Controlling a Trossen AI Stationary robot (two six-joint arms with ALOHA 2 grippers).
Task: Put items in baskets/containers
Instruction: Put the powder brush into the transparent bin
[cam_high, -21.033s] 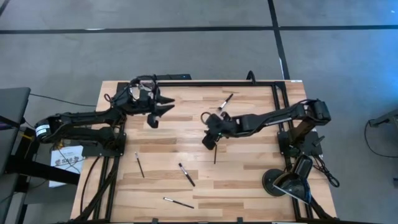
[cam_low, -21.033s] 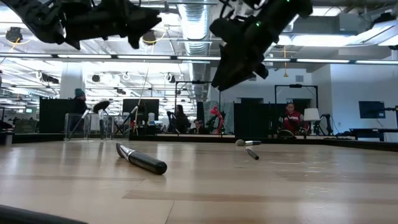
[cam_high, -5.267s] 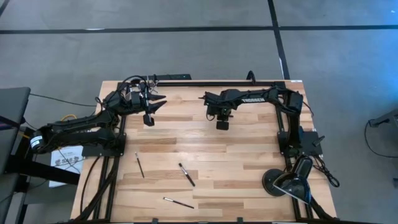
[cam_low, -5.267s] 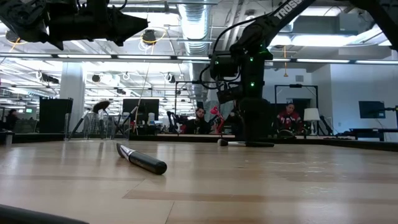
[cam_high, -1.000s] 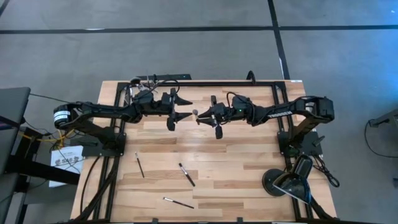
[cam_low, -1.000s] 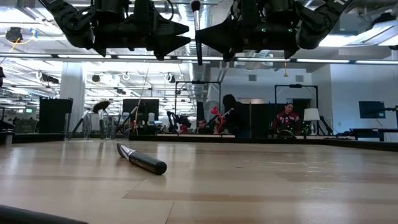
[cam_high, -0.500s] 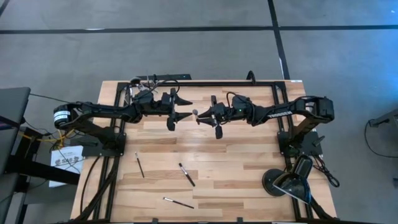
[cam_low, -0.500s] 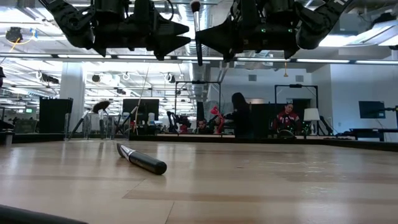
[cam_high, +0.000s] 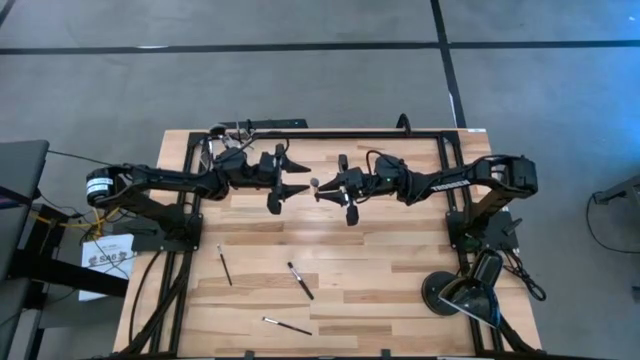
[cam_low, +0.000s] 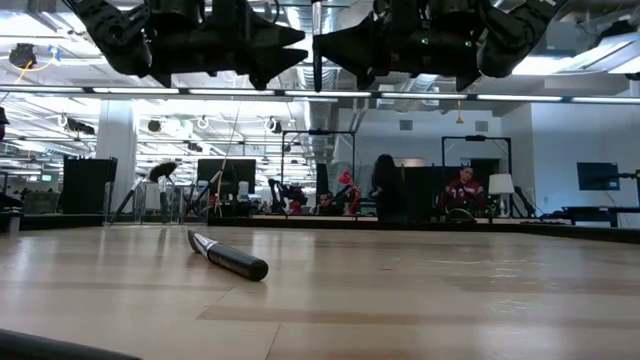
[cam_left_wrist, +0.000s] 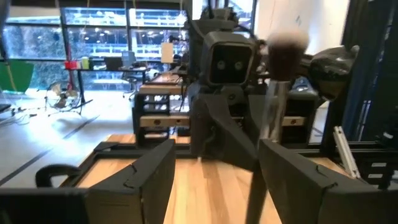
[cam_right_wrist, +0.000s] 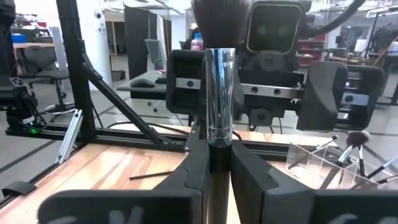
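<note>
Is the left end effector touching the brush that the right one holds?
Apart. The high view shows wood between the left end effector and the brush; the right end effector grips it.

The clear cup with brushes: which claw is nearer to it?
The left claw. The clear cup shows just behind the left arm, which faces the right claw; that claw, gripping an upright brush, is farther away.

upright brush (cam_high: 314, 183) blocking gap, bare table (cam_high: 400, 260) below

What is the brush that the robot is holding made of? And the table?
The brush in the right hand has a shiny, mirror-like collar, probably metal, with soft dark bristles above. The table looks like pale wood: its planks and grain show.
</note>
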